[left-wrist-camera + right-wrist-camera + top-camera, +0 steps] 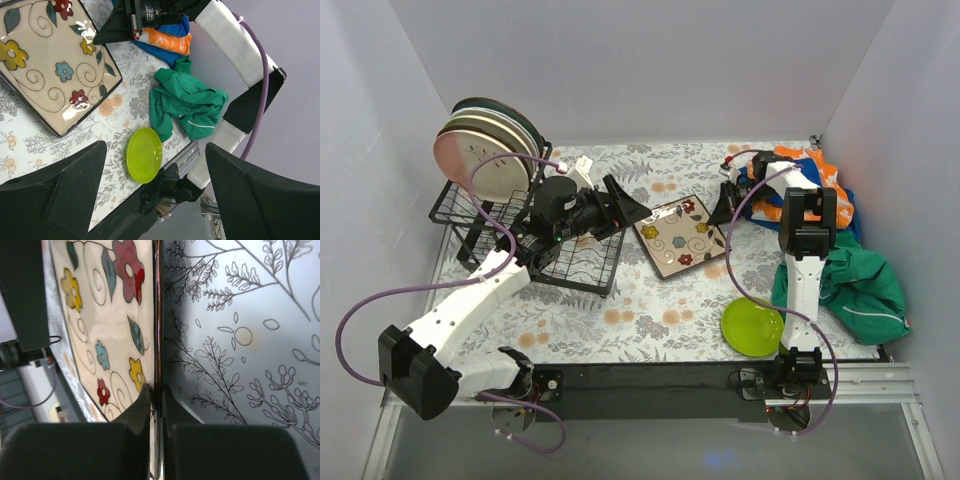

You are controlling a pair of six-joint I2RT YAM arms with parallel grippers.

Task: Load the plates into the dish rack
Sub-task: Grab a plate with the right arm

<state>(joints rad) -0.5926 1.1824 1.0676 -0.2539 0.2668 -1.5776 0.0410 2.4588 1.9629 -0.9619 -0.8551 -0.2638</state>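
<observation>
The black wire dish rack point(470, 215) stands at the far left with several plates point(485, 150) upright in it, a pink-cream one in front. A square cream plate with coloured flowers point(678, 238) point(50, 65) point(100, 325) lies mid-table. My right gripper point(725, 205) point(156, 395) is shut on this plate's right rim, one finger on its top face and one underneath. Just off the plate's left edge, next to the rack, my left gripper point(625, 210) point(156, 165) hangs open and holds nothing. A small lime green plate point(752, 327) point(144, 154) lies flat near the front edge.
A green garment point(855, 285) point(190, 105) is heaped at the right, with orange and blue cloth point(800, 170) point(167, 37) behind it in the far right corner. A leaf-print cloth point(650, 310) covers the table. White walls close in the left, back and right sides.
</observation>
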